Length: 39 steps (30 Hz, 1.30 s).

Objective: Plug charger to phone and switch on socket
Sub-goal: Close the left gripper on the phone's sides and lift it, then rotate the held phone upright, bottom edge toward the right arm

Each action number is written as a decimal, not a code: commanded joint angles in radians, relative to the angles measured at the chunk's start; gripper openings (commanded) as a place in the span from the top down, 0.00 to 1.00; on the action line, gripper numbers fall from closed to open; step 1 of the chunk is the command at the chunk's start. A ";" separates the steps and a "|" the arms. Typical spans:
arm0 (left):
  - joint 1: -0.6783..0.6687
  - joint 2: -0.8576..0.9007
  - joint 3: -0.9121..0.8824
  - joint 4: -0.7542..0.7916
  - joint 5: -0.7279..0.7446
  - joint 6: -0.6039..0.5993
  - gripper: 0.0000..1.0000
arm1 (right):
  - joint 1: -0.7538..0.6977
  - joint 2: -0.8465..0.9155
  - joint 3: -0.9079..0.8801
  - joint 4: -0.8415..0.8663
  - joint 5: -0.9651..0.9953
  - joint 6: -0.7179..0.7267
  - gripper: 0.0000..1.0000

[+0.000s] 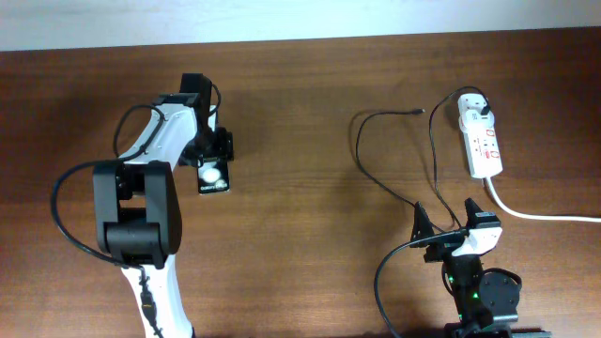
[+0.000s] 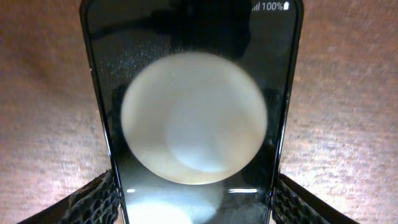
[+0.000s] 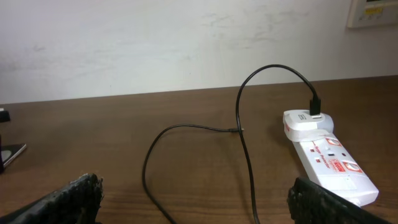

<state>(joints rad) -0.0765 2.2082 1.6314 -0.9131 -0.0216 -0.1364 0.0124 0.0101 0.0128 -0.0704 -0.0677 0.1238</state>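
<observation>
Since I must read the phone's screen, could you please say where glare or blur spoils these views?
Left wrist: the big pale disc on the flat glossy black phone is part of its screen picture, not glare. Overhead: the same disc shows as a small white spot on it. Right wrist: white power strip sharp, near fingers blurred.

The overhead camera is looking down at a slant from well above, taking in the work area (image 1: 300,94). The left wrist camera is pointing downward at very close range, the phone (image 2: 193,124) filling its frame; the overhead view is showing that same phone small. The right wrist camera is sitting low, facing across the table toward the wall (image 3: 155,43), sharing the socket (image 3: 329,158) and the charger (image 3: 245,155) with the overhead view.
</observation>
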 commanded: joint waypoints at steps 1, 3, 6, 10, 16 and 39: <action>-0.006 -0.050 -0.058 -0.058 0.009 -0.035 0.31 | -0.006 -0.006 -0.007 -0.002 0.005 0.001 0.01; -0.006 -0.134 -0.058 -0.077 0.054 -0.035 0.32 | -0.006 -0.006 -0.007 -0.002 0.005 0.001 0.01; -0.006 -0.243 -0.058 -0.096 0.070 -0.035 0.33 | -0.006 -0.006 -0.007 -0.002 0.005 0.001 0.01; -0.006 -0.414 -0.058 -0.151 0.116 -0.061 0.35 | -0.006 -0.006 -0.007 -0.002 0.005 0.001 0.01; -0.006 -0.657 -0.058 -0.224 0.157 -0.085 0.36 | -0.006 -0.006 -0.007 -0.002 0.005 0.001 0.01; -0.006 -0.613 -0.246 -0.359 0.667 -0.254 0.37 | -0.006 -0.006 -0.007 -0.002 0.005 0.001 0.01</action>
<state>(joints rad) -0.0792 1.4986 1.3853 -1.2945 0.5724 -0.3988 0.0124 0.0101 0.0128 -0.0704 -0.0677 0.1242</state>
